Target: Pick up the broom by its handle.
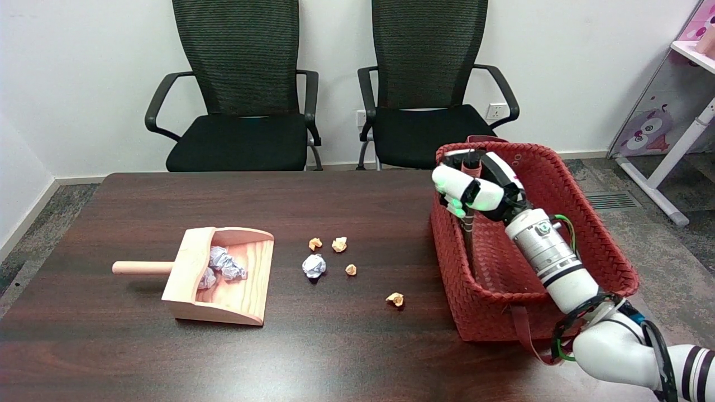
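Right hand (475, 190) has its fingers curled round the top of the dark broom handle (468, 234), which stands upright inside the 1 red woven basket (609, 262) at the table's right side. On the table (357, 346): 1 wooden dustpan (234, 290) w/ 2 pale paper balls in it, 1 pale ball (314, 266) and 4 small orange scraps beside. 2 black chairs behind.

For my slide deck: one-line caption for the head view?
Right hand closed around the broom handle standing in the red woven basket, paper scraps and a wooden dustpan on the table.
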